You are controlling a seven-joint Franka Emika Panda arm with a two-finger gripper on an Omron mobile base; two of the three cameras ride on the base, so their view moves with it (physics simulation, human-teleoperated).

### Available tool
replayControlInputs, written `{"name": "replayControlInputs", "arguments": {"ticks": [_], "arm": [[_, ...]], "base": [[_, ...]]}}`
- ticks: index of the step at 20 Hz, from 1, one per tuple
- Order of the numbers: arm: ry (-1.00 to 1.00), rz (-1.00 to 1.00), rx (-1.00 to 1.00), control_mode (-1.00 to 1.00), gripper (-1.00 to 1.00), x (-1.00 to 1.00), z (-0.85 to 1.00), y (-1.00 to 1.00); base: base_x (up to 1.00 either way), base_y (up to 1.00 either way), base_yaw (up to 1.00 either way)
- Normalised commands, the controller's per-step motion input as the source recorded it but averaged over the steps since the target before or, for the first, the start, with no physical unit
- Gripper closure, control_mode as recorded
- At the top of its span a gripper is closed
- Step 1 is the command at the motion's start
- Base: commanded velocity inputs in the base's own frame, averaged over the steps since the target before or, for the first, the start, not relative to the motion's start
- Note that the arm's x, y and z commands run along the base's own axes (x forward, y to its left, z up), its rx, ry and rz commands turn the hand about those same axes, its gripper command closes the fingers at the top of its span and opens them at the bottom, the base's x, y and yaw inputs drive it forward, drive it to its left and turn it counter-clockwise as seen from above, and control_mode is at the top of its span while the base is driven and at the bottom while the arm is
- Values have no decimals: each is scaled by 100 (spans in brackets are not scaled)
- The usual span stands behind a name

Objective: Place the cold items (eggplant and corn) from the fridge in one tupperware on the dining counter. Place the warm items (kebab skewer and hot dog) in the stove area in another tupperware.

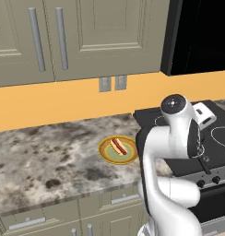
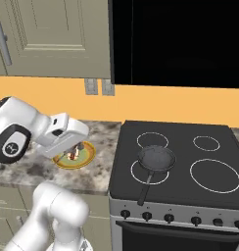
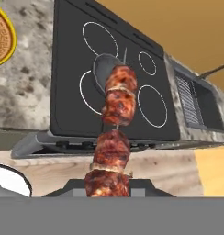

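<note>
A kebab skewer (image 3: 114,133) with browned meat chunks stands up between my fingers in the hand view, and my gripper (image 3: 108,186) is shut on its lower end. In the right base view the gripper (image 2: 78,145) hangs over the counter just left of the stove. The hot dog (image 1: 118,146) lies in its bun on a yellow-rimmed plate (image 1: 105,154) on the stone counter, left of my arm. The eggplant, corn and tupperware are out of view.
A black stove (image 2: 190,147) with several burner rings is on the right, and a dark frying pan (image 2: 155,158) sits on its front left burner. The plate (image 2: 90,152) lies beside the stove's left edge. Wall cabinets (image 1: 77,37) hang above the counter.
</note>
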Motion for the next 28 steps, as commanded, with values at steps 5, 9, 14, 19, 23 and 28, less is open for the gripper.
{"name": "replayControlInputs", "arguments": {"ticks": [5,9,14,19,23,28], "arm": [[-4,32,-3,-100,100,-3,-100,-14],[-18,16,5,-100,100,-37,-68,-23],[-4,1,1,100,100,-12,-9,0],[0,0,0,100,100,0,0,0],[0,0,0,100,100,0,0,0],[0,0,0,100,100,0,0,0]], "base": [[0,0,0],[0,0,0],[-75,0,-2],[-97,0,-16],[-49,-13,-43],[14,-41,-58]]}}
